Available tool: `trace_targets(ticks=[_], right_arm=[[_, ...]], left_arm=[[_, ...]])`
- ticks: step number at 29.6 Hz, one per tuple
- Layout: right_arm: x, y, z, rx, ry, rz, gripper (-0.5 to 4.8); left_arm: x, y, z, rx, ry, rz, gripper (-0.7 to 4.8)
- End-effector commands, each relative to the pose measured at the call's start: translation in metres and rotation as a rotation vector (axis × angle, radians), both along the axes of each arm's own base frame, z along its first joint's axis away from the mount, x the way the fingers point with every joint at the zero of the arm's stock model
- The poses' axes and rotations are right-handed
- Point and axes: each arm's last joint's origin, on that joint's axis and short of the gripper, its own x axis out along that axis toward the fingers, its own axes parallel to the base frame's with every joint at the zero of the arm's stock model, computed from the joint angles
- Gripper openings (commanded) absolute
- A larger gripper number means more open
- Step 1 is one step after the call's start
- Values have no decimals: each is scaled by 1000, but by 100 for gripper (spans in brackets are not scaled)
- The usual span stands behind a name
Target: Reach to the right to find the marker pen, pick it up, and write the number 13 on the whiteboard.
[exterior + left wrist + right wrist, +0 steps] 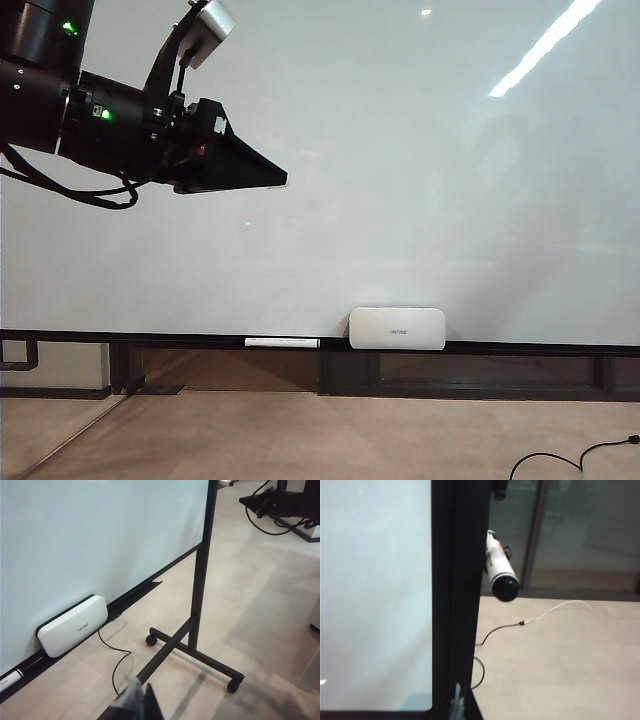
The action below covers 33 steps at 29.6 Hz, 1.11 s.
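Far left of the exterior view: left arm held high in front of the whiteboard [420, 180], left gripper [262, 176] pointing right. Fingers pressed together to a single black wedge, clenched on nothing visible. In the left wrist view only the tips [141, 697] show, together, above the floor.

Board surface bare and glossy, ceiling light glinting at upper right. No strokes on it.

Along the black rail [150, 338] at the board's lower edge: a long thin white stick [282, 342] lying flat, then just right of it a rounded white box [397, 328] standing against the board.

Right gripper [461, 700] seen only in the right wrist view, at the board's black side frame [455, 580]. Its tips lie close together with nothing between them.

Marker pen [500, 570]: white barrel, black cap, sticking out from behind that frame, beyond the board's edge, clear of the right gripper. A thin cable [530, 620] trails across the floor below it.
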Motion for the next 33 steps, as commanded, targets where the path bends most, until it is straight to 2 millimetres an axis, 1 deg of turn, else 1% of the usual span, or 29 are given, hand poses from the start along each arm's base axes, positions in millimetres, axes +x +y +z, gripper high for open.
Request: trace_targets(ticks=[1, 5, 7, 11, 13, 16, 21, 29, 33], right_arm=[[0, -1, 6, -27, -55, -14, 14], [-1, -1, 10, -31, -82, -12, 19], [-1, -1, 12, -25, -108, -11, 42], [-1, -1, 13, -23, -111, -19, 53], [-1, -1, 13, -25, -113, -19, 80], [-1, -1, 13, -26, -114, -20, 88], [-1, -1, 14, -41, -117, -22, 179], [-1, -2, 16, -52, -137, -62, 181], [3, -6, 23, -50, -150, -60, 181]], left_arm=[[0, -1, 1, -4, -13, -5, -6], [0, -1, 1, -5, -13, -5, -6], [0, -1, 1, -5, -14, -5, -6], [0, -1, 1, -5, -14, -5, -6], [0, -1, 1, -5, -14, -5, -6], [0, -1, 2, -6, -16, -5, -6], [0, -1, 2, -6, -17, -3, -6], [0, -1, 2, -1, -25, 1, -6], [0, -1, 2, 2, -32, -1, -6]])
